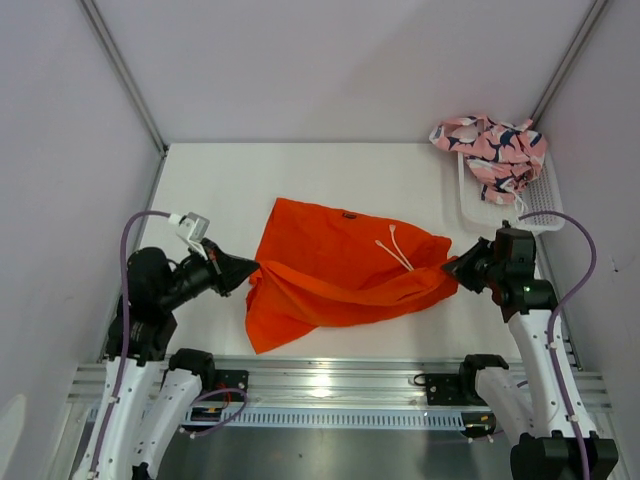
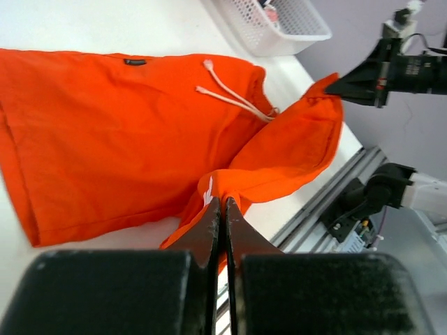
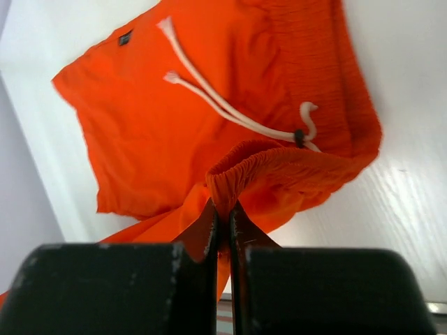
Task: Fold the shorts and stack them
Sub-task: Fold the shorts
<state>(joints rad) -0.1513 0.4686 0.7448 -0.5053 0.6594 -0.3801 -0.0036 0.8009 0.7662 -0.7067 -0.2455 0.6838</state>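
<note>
The orange shorts [image 1: 335,270] lie across the middle of the table, partly lifted at both near corners. My left gripper [image 1: 250,268] is shut on their left hem corner [image 2: 222,188]. My right gripper [image 1: 452,267] is shut on the elastic waistband [image 3: 234,183] at the right end. A white drawstring [image 1: 395,248] lies on top of the fabric and also shows in the right wrist view [image 3: 230,115]. The pink fish-print shorts [image 1: 492,148] sit crumpled in the white mesh basket at the far right.
The white mesh basket [image 1: 540,205] stands at the back right corner of the table. An aluminium rail [image 1: 330,375] runs along the table's near edge. Grey walls close in the left, back and right sides.
</note>
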